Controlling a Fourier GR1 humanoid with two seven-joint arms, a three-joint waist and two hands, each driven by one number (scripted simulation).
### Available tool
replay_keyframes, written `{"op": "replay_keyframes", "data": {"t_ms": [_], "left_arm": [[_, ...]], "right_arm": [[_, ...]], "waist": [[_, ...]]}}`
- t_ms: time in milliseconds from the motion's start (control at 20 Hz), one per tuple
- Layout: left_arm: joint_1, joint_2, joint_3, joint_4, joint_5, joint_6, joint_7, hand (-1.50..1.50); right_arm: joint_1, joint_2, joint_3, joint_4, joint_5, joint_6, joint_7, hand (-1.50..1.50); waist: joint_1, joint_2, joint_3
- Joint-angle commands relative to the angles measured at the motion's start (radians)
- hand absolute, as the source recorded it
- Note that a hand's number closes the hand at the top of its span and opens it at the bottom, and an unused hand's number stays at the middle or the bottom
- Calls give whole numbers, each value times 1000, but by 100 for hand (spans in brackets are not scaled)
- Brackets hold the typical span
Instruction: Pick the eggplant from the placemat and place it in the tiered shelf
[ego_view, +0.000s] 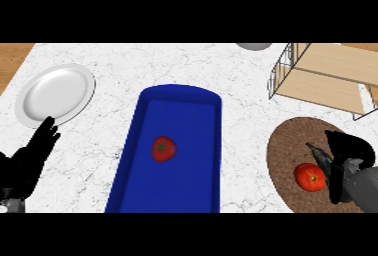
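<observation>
A white marbled counter (103, 145) is seen from steeply above. At its right side a round brown woven placemat (289, 145) is laid, and on it a red tomato (310, 176) with a green stem spot is found. A dark eggplant can be made out on the placemat, partly hidden under the right robot hand (345, 150). That robot hand is positioned over the right part of the placemat, just beside the tomato, with the eggplant's end (319, 152) pointing up and to the left; whether its fingers are closed on anything cannot be told.

Beyond the placemat, at the upper right, the tiered shelf (325, 80) is placed, made of pale wooden boards within a thin wire frame.

In the middle of the counter a long blue tray (129, 185) is set, and a second tomato (164, 149) is contained in it. A white plate (55, 94) is seen at the upper left. The left robot hand (31, 155) is held at the left edge, fingers straight and spread apart, their tips just below the plate. A grey rounded object (255, 46) is partly shown at the top edge.
</observation>
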Motion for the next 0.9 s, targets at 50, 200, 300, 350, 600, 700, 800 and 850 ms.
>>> {"op": "replay_keyframes", "data": {"t_ms": [50,200,300,350,600,700,800,850], "left_arm": [[-14,-29,8,46,-31,-22,-25,0],[-16,3,39,7,-19,-31,15,0],[-13,-44,3,-34,-46,4,42,0],[-70,-40,15,45,-52,-2,17,0],[-51,-41,10,-35,-63,5,82,0],[-3,-60,14,-43,-76,0,43,0],[-28,-43,43,45,-65,-24,-14,0],[21,-60,13,-18,-71,-21,-4,0]], "right_arm": [[51,30,-62,36,60,-40,-47,150],[47,17,-59,84,65,-7,-129,150],[81,13,-42,23,102,-20,-139,150],[38,25,-37,53,111,15,-129,150],[32,49,-30,53,201,-54,-147,150],[48,31,-62,-9,212,-55,-162,150],[29,6,-79,-69,186,-81,-242,150],[-2,72,-55,-42,202,-158,-261,150]], "waist": [[-5,3,4],[-2,3,4],[-5,2,4],[-5,3,4],[0,2,4],[-2,1,4],[-7,1,3],[9,1,5]]}}
